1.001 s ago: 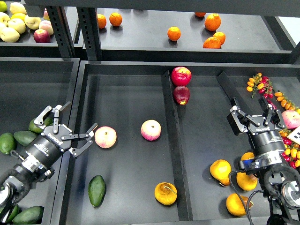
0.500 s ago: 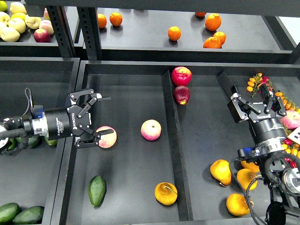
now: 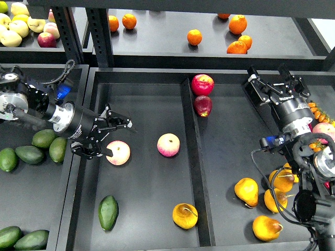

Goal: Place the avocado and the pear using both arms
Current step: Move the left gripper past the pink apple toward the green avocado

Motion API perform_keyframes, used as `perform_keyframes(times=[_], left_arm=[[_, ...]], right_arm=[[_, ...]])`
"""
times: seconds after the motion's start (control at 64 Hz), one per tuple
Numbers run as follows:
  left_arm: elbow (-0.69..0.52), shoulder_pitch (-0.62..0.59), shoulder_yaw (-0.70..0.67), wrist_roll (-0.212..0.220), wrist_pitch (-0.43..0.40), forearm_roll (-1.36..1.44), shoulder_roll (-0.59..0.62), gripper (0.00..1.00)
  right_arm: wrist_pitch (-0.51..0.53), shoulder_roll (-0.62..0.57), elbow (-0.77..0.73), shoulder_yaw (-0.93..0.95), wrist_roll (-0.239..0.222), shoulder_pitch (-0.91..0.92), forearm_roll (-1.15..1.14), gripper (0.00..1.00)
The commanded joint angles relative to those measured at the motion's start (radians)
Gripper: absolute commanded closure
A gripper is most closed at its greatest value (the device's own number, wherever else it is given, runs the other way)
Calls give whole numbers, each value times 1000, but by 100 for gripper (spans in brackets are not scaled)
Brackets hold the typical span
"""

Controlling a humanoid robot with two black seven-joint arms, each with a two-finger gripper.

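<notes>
Seemingly both placed, the avocado (image 3: 108, 212) and pear (image 3: 185, 216) lie in the tray (image 3: 141, 104), left gripper (image 3: 116, 137) and right gripper (image 3: 272, 82) spread empty.

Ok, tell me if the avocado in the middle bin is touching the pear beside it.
Apart. The head view shows the avocado and the pear lying with a wide strip of bare bin floor between them.

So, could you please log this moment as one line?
left pincer: open, beside pink-yellow apple | right pincer: open, empty | avocado: centre tray | pear: centre tray
</notes>
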Motion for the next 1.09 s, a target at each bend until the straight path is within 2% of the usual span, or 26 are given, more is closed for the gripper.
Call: perform_keyframes(times=[0.0,0.141,0.36,0.579,0.751,1.079], left_arm=[[3,-41,96,0,0,2,-34,1],[9,-84,228,0,0,4,-100,1],[29,-95,333,0,0,5,-192,1],[144,-75,403,0,0,7,-278,1],[201,-6,411,0,0,22,-330,1],[207,74,411,0,0,45,-349,1]], right_arm=[[-8,0,-8,-7,0,6,0,1],[-8,0,-6,-19,0,6,-1,0],[-8,0,-5,-18,0,4,-1,0],[-5,0,1,-16,0,-14,0,0],[-2,0,0,-16,-2,-16,0,0],[0,0,1,-16,-2,-22,0,0]])
